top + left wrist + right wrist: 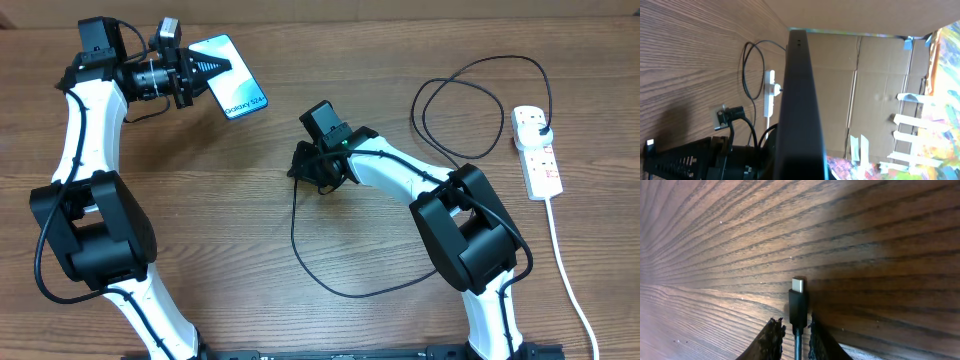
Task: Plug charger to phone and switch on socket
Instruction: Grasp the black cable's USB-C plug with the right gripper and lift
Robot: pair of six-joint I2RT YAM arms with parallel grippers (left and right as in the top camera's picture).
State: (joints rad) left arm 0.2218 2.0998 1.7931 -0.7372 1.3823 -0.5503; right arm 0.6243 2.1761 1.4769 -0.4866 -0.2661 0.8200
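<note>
My left gripper [203,70] is shut on the phone [233,76], holding it off the table at the back left with its blue screen facing up. The left wrist view shows the phone's dark edge [798,95] running up the frame. The charger connector [798,302] lies flat on the wood, its metal tip pointing away. My right gripper [796,328] is down at the table with its fingers narrowly open on either side of the connector's rear, a thin gap showing on the left. The charger cable [298,245] loops to its white plug [541,127], seated in the white socket [536,152].
The socket's white cord [567,270] runs toward the front right edge. A cable loop [462,112] lies between my right arm and the socket. Cardboard walls [875,75] stand behind the table. The socket [769,92] also appears far off in the left wrist view.
</note>
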